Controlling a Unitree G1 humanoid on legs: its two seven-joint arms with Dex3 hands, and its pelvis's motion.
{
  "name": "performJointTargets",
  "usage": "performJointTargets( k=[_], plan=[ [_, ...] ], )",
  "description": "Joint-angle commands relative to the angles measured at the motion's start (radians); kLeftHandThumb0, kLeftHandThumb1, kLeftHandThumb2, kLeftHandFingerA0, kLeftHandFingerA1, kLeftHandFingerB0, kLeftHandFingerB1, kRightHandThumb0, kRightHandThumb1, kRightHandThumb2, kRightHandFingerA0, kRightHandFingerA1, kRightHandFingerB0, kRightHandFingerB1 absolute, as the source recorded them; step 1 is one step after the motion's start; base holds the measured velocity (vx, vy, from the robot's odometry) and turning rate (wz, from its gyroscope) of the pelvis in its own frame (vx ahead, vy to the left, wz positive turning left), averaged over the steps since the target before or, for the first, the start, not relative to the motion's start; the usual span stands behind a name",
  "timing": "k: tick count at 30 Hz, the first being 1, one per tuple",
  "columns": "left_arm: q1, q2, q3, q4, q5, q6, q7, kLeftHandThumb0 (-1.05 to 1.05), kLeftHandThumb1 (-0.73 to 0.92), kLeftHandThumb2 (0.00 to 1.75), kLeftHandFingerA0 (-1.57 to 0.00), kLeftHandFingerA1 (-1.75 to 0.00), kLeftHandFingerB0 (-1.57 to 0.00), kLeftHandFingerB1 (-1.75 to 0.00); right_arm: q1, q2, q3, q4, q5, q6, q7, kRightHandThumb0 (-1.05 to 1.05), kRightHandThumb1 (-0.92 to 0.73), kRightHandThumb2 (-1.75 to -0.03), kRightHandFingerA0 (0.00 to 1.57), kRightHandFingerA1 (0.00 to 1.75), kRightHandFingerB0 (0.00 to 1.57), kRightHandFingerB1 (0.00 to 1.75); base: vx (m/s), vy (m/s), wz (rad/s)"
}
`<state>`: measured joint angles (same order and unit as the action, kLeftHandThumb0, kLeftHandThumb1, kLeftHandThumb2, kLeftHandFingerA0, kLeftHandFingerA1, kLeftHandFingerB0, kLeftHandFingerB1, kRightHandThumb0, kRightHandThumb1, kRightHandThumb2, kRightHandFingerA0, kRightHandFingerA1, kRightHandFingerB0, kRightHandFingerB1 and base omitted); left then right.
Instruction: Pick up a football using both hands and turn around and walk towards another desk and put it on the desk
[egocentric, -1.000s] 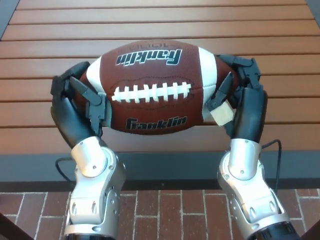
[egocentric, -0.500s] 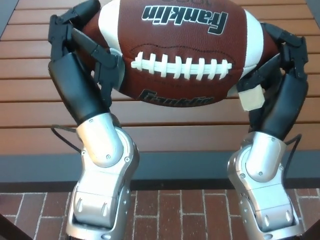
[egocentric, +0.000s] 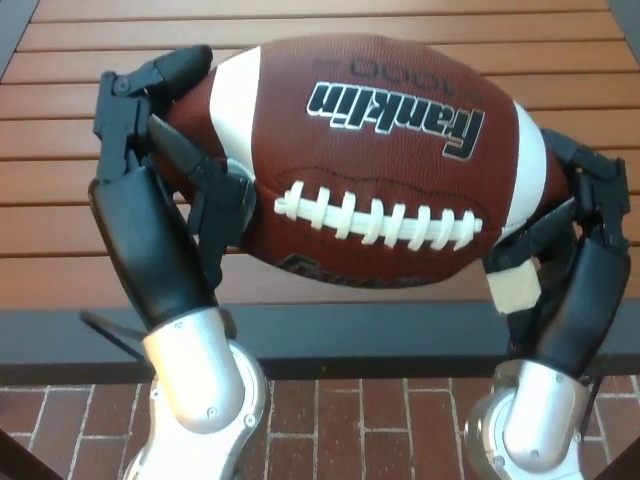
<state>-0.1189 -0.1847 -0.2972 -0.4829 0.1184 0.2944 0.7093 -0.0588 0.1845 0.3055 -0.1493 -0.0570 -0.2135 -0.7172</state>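
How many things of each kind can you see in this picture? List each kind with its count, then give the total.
Football: 1
Robot hands: 2, the left hand and the right hand, both clasped on the ball
Slatted wooden table: 1
Total: 4

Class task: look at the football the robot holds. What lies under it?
Under the football, slatted wooden tabletop shows around it; the boards directly beneath are covered. The left hand and right hand cover its ends.
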Motion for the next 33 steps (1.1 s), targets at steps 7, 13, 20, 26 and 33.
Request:
performJointTargets(
  k=[7,13,20,26,33],
  plan=[
    [0.318,0.003,-0.379,-0.131,0.028,-0.005,-0.039,-0.23,0.49,1.03,-0.99,-1.53,-0.84,-1.51,0.265,0.014,0.384,-0.181,-0.136,-0.029,0.056,-0.22,-0.56,-0.99,0.91,1.63,0.8,1.47,0.0,0.0,0.0],
    [0.397,0.023,-0.437,-0.145,0.007,-0.081,-0.032,-0.26,0.52,1.02,-0.97,-1.54,-0.82,-1.46,0.342,-0.036,0.425,-0.226,-0.15,-0.066,0.064,-0.24,-0.69,-0.82,0.88,1.6,0.79,1.39,0.0,0.0,0.08],
    [0.382,0.033,-0.455,-0.143,0.037,-0.067,-0.017,-0.27,0.49,1.09,-0.96,-1.56,-0.81,-1.48,0.352,-0.057,0.429,-0.256,-0.142,-0.059,0.067,-0.22,-0.64,-0.87,0.86,1.61,0.75,1.43,-0.03,0.017,-0.33],
    [0.372,0.029,-0.463,-0.152,0.018,-0.071,-0.01,-0.21,0.49,1.11,-0.97,-1.58,-0.84,-1.51,0.342,-0.056,0.434,-0.274,-0.142,-0.05,0.059,-0.24,-0.62,-0.9,0.88,1.62,0.78,1.45,-0.08,0.25,-0.03],
    [0.366,0.031,-0.461,-0.152,0.009,-0.074,-0.008,-0.19,0.47,1.14,-0.96,-1.59,-0.83,-1.53,0.326,-0.062,0.429,-0.264,-0.144,-0.062,0.057,-0.25,-0.65,-0.88,0.9,1.62,0.77,1.43,-0.1,0.195,0.05]
  ],
)
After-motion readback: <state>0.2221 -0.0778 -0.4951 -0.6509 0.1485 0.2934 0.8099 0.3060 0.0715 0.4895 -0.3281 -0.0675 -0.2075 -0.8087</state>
